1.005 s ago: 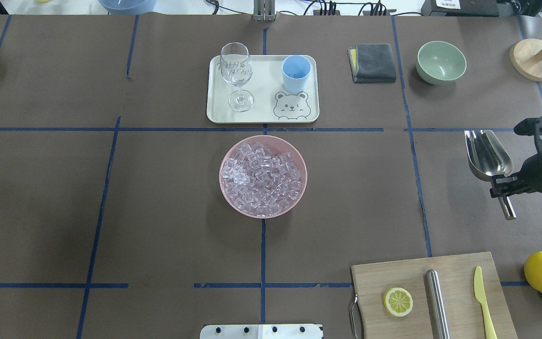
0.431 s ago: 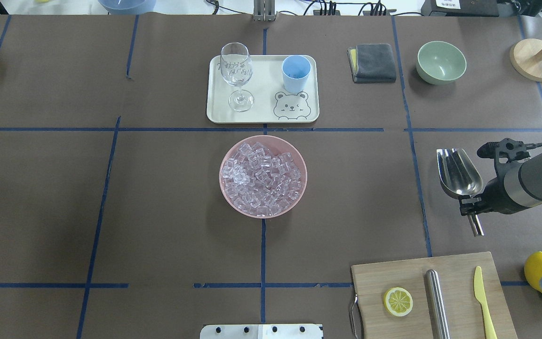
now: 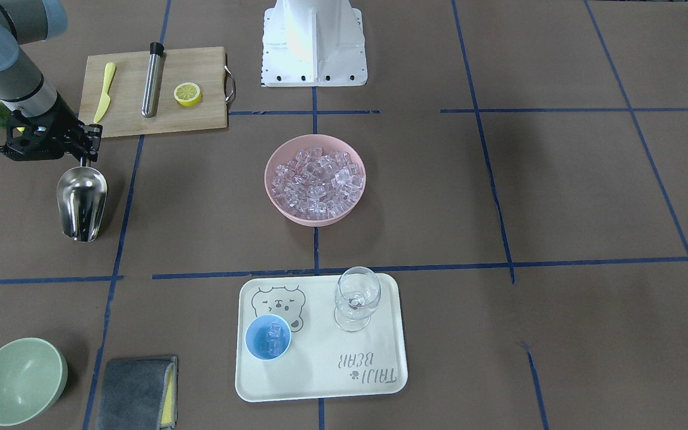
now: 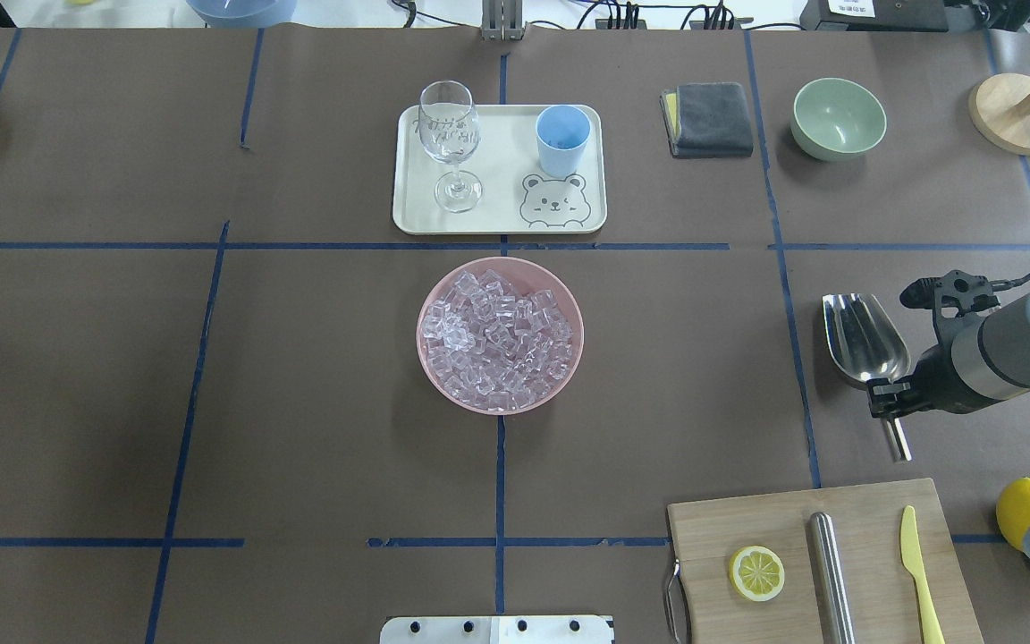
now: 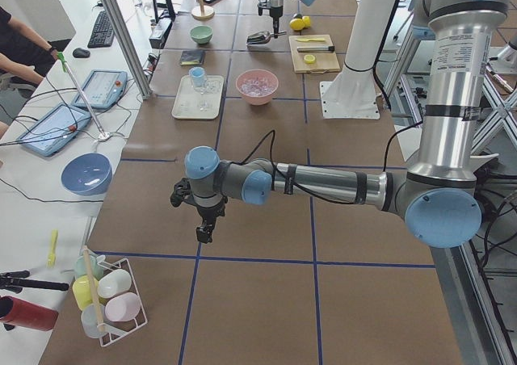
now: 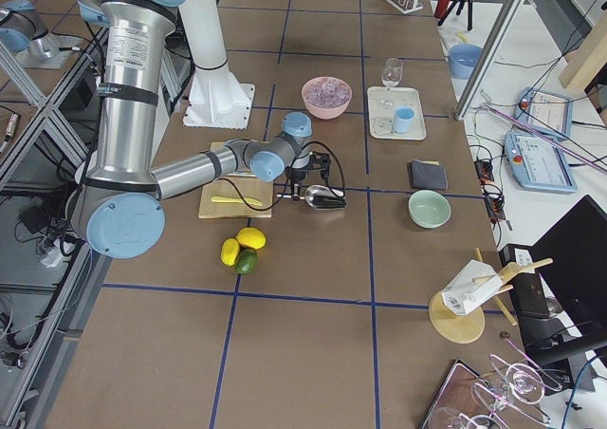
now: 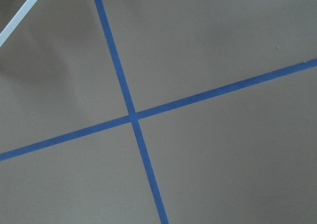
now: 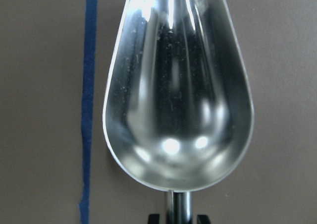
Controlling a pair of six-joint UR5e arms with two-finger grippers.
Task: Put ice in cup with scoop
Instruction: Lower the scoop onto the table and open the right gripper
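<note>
Scoop (image 4: 864, 335) hangs empty, low over the table (image 4: 300, 376), right gripper (image 4: 890, 400) clamped on its handle — cup (image 4: 560, 161) on the tray (image 3: 380, 370) holds some ice (image 3: 271, 337). If setting down, keep it level, release softly. Left gripper (image 5: 204, 234): empty; cannot tell if open.

Small clear glassy ice cubes (image 4: 499, 334) lie heaped in a pink bowl (image 3: 314, 220) at the table's middle. A few more sit inside the small round light-blue plastic cup (image 3: 267, 337), which stands upright on a cream tray (image 3: 308, 376). The shiny stainless-steel scoop (image 4: 864, 333) is empty, trough upward, well to the bowl's right, its short handle clamped in the right gripper (image 4: 892, 394).
</note>
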